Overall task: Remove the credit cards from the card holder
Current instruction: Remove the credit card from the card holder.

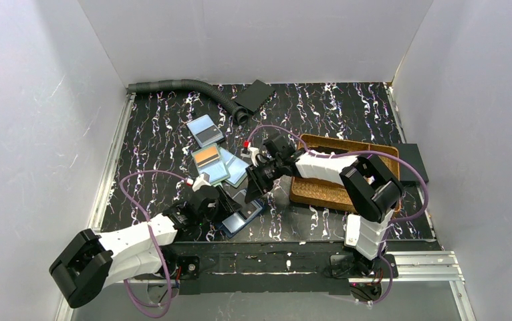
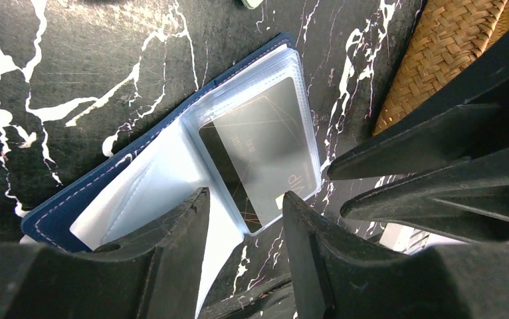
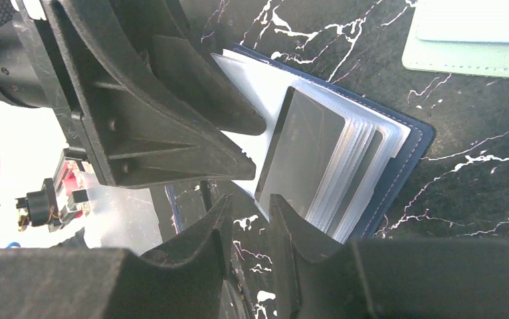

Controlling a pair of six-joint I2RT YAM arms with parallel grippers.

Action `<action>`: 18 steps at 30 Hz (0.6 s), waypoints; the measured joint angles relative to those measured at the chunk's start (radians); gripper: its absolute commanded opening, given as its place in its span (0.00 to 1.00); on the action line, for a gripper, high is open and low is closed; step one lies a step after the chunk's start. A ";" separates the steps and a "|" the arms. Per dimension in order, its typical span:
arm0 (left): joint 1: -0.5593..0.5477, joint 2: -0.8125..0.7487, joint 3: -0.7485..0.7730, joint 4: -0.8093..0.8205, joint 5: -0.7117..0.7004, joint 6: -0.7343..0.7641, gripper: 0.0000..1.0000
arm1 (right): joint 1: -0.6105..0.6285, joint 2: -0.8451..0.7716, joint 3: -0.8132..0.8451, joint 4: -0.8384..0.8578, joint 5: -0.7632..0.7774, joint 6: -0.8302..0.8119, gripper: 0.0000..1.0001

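Observation:
The navy card holder (image 1: 243, 215) lies open on the black marbled table near the front. In the left wrist view its clear sleeves (image 2: 145, 179) hold a dark card (image 2: 258, 149) marked VIP. That card also shows in the right wrist view (image 3: 305, 153). My left gripper (image 2: 245, 199) is open, one finger over the left page and one at the card's lower corner. My right gripper (image 3: 248, 203) is narrowly open at the sleeve's near corner, with nothing between its jaws. Light blue and mint green card (image 1: 205, 130) holders, one with an orange card (image 1: 206, 157) in its sleeve, lie open behind the navy holder.
A brown woven tray (image 1: 337, 175) sits right of the holder, close to the right arm. A grey ribbed hose (image 1: 186, 87) and a flat black rectangle (image 1: 253, 95) lie at the back. White walls enclose the table.

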 measured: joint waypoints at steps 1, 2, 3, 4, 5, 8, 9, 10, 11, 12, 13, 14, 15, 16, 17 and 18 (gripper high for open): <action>0.000 -0.001 -0.004 0.009 0.000 -0.001 0.43 | 0.000 0.006 0.000 0.003 0.001 0.007 0.34; 0.000 -0.002 -0.010 0.019 0.000 -0.003 0.43 | 0.000 0.009 -0.002 0.008 0.001 0.011 0.34; 0.000 -0.002 -0.018 0.029 0.001 -0.006 0.43 | -0.001 0.011 -0.006 0.016 0.001 0.014 0.34; 0.000 -0.001 -0.027 0.039 0.002 -0.010 0.43 | -0.002 0.011 -0.012 0.021 0.002 0.017 0.34; 0.000 0.001 -0.033 0.047 0.003 -0.015 0.43 | -0.004 0.011 -0.015 0.024 0.002 0.019 0.34; 0.000 0.012 -0.040 0.071 0.005 -0.025 0.43 | -0.013 0.012 -0.018 0.030 0.005 0.026 0.34; 0.000 0.015 -0.040 0.079 0.007 -0.027 0.42 | -0.017 0.012 -0.018 0.031 0.006 0.027 0.34; 0.000 0.019 -0.040 0.084 0.008 -0.032 0.42 | -0.021 0.012 -0.018 0.032 0.006 0.028 0.34; 0.000 0.025 -0.040 0.090 0.008 -0.037 0.42 | -0.022 0.012 -0.018 0.033 0.006 0.029 0.34; 0.000 0.028 -0.040 0.094 0.008 -0.041 0.42 | -0.025 0.012 -0.018 0.033 0.007 0.029 0.34; 0.000 0.030 -0.041 0.100 0.009 -0.045 0.42 | -0.028 0.012 -0.018 0.033 0.007 0.030 0.33; 0.000 0.031 -0.042 0.108 0.010 -0.049 0.42 | -0.029 0.013 -0.018 0.034 0.007 0.031 0.33; 0.000 0.031 -0.045 0.111 0.011 -0.052 0.42 | -0.030 0.014 -0.018 0.036 0.007 0.032 0.33; 0.000 0.031 -0.047 0.115 0.011 -0.054 0.42 | -0.030 0.016 -0.018 0.036 0.007 0.032 0.33; 0.000 0.031 -0.051 0.123 0.011 -0.059 0.42 | -0.030 0.018 -0.017 0.036 0.006 0.032 0.33; 0.000 0.031 -0.055 0.128 0.011 -0.061 0.42 | -0.030 0.020 -0.018 0.036 0.006 0.033 0.33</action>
